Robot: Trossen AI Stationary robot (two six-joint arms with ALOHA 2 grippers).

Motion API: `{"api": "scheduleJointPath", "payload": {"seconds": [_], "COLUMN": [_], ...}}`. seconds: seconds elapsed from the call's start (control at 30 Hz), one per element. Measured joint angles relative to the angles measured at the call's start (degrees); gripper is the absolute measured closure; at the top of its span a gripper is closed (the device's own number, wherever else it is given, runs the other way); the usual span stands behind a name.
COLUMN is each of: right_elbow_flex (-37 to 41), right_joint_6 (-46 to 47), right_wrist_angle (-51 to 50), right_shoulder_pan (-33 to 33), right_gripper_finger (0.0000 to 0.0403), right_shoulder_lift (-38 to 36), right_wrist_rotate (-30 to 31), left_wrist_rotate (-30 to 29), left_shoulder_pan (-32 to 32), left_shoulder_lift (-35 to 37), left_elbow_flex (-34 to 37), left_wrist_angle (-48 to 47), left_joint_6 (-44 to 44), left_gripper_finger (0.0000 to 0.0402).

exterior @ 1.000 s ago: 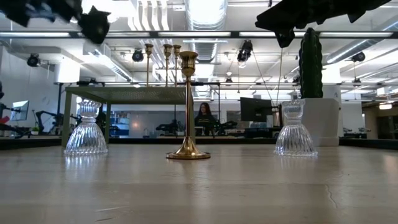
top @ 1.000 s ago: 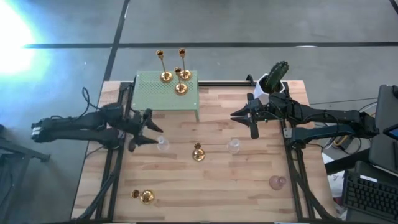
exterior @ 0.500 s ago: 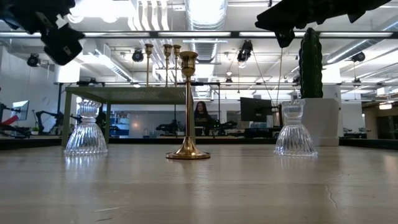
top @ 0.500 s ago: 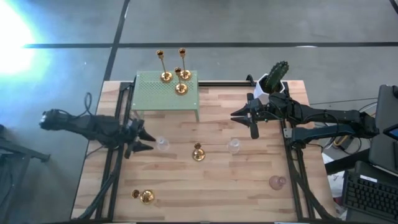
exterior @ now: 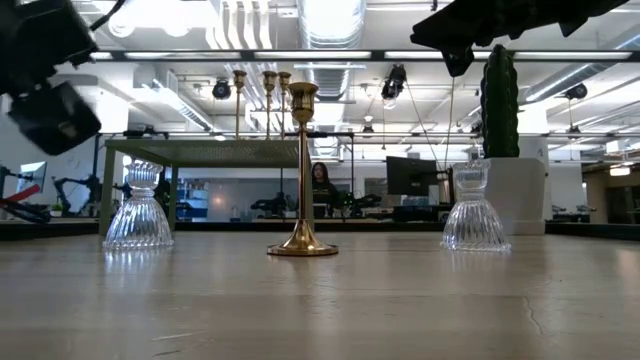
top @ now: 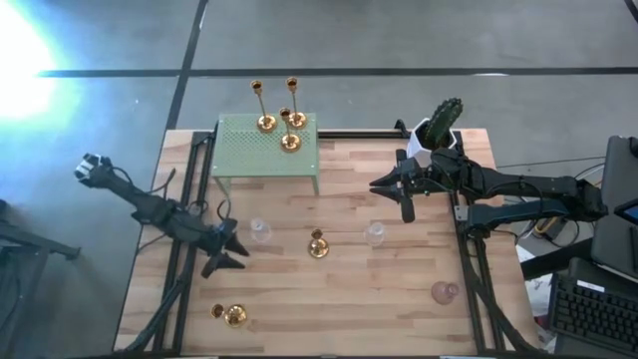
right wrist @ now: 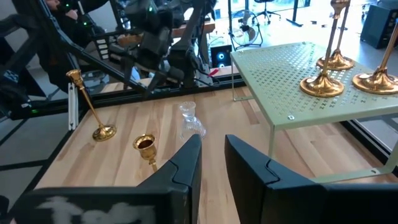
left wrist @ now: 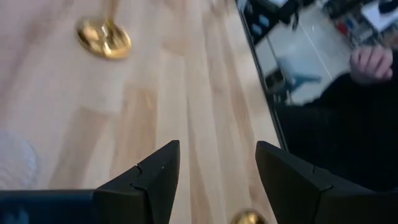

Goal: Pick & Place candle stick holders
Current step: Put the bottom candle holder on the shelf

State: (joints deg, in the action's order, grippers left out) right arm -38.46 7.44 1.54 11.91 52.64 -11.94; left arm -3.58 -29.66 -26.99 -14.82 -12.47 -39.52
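Observation:
Three gold candle stick holders stand on a green perforated stand at the far side. Another gold one stands upright on its round base at the table's middle, between two clear glass holders. A gold one lies near the left front corner, and a pinkish glass holder sits at the near right. My left gripper hovers open, left of the left glass holder, with bare wood between its fingers. My right gripper hangs above the table's right half, narrowly open and empty.
A white pot with a green cactus stands at the far right, just behind my right arm. Bare wood lies between the middle holders and the front edge. A person's hand shows beyond the table edge in the left wrist view.
My left arm has swung its gripper toward the table's near edge and downward, and the gripper has rolled about its own axis. It now sits left of and nearer than the left glass holder. No holder has moved.

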Motion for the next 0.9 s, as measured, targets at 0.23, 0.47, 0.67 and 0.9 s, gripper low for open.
{"api": "scheduleJointPath", "payload": {"seconds": [0.23, 0.47, 0.67, 0.9], "right_elbow_flex": [0.0, 0.0, 0.0, 0.0], "right_joint_6": [0.0, 0.0, 0.0, 0.0], "right_wrist_angle": [0.0, 0.0, 0.0, 0.0], "right_shoulder_pan": [0.0, -0.01, -0.01, -0.01], "right_gripper_finger": [0.0325, 0.0315, 0.0312, 0.0324], "right_shoulder_lift": [0.0, 0.0, 0.0, 0.0], "right_wrist_rotate": [0.0, 0.0, 0.01, 0.01], "left_wrist_rotate": [0.14, 3.57, 7.82, 6.3], "left_shoulder_pan": [-6.15, -12.29, -17.94, -20.32], "left_shoulder_lift": [1.66, 3.68, 5.11, 5.23], "left_elbow_flex": [3.47, 8.58, 12.94, 14.27], "left_wrist_angle": [0.4, 4.28, 14.83, 23.2], "left_joint_6": [2.07, 1.31, 2.51, 10.94], "left_gripper_finger": [0.0187, 0.0187, 0.0187, 0.0187]}}
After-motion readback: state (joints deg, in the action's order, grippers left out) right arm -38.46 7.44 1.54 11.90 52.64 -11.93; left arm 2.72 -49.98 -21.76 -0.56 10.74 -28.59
